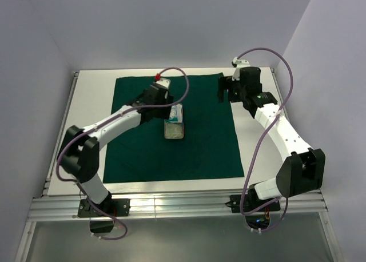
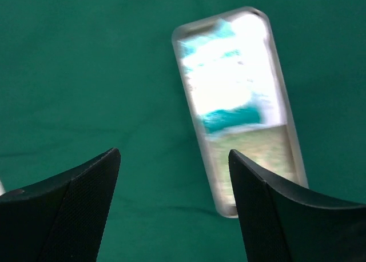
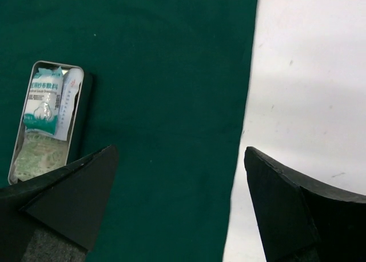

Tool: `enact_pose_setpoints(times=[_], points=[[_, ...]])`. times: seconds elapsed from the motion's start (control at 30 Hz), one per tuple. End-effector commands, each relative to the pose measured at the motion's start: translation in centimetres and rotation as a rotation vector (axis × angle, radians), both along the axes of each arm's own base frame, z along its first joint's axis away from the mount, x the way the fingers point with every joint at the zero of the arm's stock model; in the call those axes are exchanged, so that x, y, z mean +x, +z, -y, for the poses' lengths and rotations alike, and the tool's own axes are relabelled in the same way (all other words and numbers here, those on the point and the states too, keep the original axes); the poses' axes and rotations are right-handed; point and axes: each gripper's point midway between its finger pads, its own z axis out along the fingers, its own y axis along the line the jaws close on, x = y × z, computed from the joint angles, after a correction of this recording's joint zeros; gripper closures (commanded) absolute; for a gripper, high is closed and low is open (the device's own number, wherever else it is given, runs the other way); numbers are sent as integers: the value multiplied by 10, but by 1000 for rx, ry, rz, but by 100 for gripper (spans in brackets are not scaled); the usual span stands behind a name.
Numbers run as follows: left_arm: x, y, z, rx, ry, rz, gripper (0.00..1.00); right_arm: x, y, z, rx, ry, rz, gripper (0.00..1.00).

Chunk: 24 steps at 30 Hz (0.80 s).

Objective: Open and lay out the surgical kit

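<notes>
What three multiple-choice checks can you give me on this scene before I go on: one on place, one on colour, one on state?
1. Where is the tray?
A. wholly outside the cloth
B. on the cloth, near its middle
C. hanging off the cloth's edge

2. What colour is the cloth?
A. dark green
B. blue
C. white

3. How is the right gripper?
A. open and empty
B. shut on the tray
C. shut on the cloth

Answers:
1 B, the cloth surrounds the tray on all sides.
2 A, it reads dark green in every view.
3 A, its fingers stand apart with nothing between them.
</notes>
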Motion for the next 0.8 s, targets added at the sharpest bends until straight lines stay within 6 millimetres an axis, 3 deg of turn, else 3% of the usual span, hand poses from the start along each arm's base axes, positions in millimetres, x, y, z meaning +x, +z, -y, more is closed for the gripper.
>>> enact_pose_setpoints(times=[0.0, 0.17, 0.27, 0.3, 0.47, 0.6, 0.77], points=[[-2, 5, 24, -94, 95, -20, 18, 8, 4, 1, 42, -35, 24, 2], [4, -2, 58, -211, 54, -105, 25, 7, -11, 0, 64, -8, -46, 9], [14, -11, 61, -192, 88, -120, 30, 6, -23, -2, 90, 0, -95, 11], [19, -22, 59, -167, 108, -132, 32, 7, -24, -3, 97, 4, -103, 11], [30, -28, 74, -192, 104, -159, 39, 11, -29, -1, 110, -2, -126, 12], [37, -43, 75, -181, 136, -190, 42, 16, -30, 1, 120, 0, -141, 13], [43, -48, 75, -173, 153, -190, 50, 20, -29, 1, 141, -3, -143, 13]])
